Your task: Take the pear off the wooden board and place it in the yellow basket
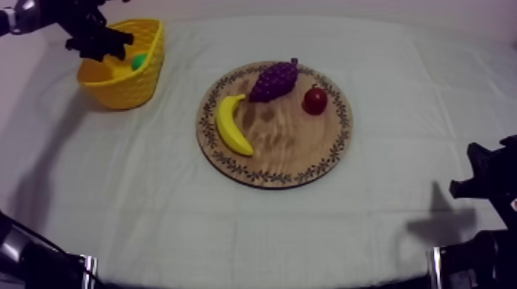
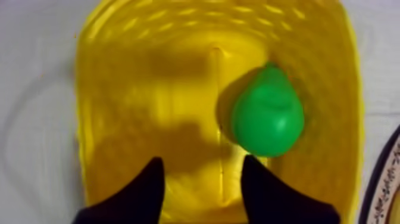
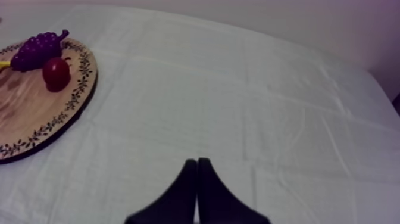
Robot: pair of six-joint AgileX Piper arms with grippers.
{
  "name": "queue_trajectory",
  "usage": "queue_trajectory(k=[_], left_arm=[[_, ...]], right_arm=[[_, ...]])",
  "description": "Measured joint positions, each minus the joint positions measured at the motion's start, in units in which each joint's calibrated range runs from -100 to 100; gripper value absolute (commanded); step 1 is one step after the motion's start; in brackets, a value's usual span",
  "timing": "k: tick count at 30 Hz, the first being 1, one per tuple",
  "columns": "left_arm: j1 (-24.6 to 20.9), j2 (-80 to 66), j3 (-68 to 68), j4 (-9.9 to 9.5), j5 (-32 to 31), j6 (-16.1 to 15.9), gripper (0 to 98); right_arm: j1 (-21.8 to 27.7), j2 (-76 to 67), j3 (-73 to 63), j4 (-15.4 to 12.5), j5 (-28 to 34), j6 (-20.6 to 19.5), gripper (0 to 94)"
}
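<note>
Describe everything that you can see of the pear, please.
The pear is bright green, smooth and a little shiny, like plastic, with a wide round body and a narrower top. It looks whole. It lies on its side on the floor of the yellow basket, near the wall on the side of the wooden board. The open left gripper hangs above the basket and does not touch the pear; nothing but the basket touches it.

Green pear (image 2: 268, 113) lying on its side inside the yellow basket (image 1: 127, 94), near the far left corner of the table (image 1: 408, 69); round wooden board (image 1: 296, 146), patterned rim, mid-table.
</note>
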Motion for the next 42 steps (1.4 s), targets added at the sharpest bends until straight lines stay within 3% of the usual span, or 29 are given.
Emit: queue_trajectory(k=[2,5,12,18,26,31,35,42], left_arm=[[0.13,-3.67,4.46,0.02,-3.34,0.46,14.1],[0.21,-10.18,11.65,0.04,-7.91,0.91,4.9],[-2.65,-30.22,32.69,3.00,-18.18,-0.03,0.5],[-5.98,-49.19,50.70,5.65,-22.58,-2.00,0.1],[-5.34,-77.35,73.27,6.59,-24.72,-1.01,0.1],[-2.42,-95.42,84.25,4.53,-21.46,2.12,0.0],[-1.38,-107.01,90.40,4.53,-19.08,3.89,0.0],[-0.89,-120.48,93.69,5.11,-17.13,1.87,0.0]], right_arm=[[0.00,0.00,0.00,0.00,0.00,0.00,0.3],[0.00,0.00,0.00,0.00,0.00,0.00,0.3],[0.00,0.00,0.00,0.00,0.00,0.00,0.3],[0.00,0.00,0.00,0.00,0.00,0.00,0.3],[0.00,0.00,0.00,0.00,-0.07,0.00,0.3],[0.00,0.00,0.00,0.00,-0.07,-0.06,0.3],[0.00,0.00,0.00,0.00,-0.07,-0.06,0.3],[0.00,0.00,0.00,0.00,0.00,0.03,0.3]])
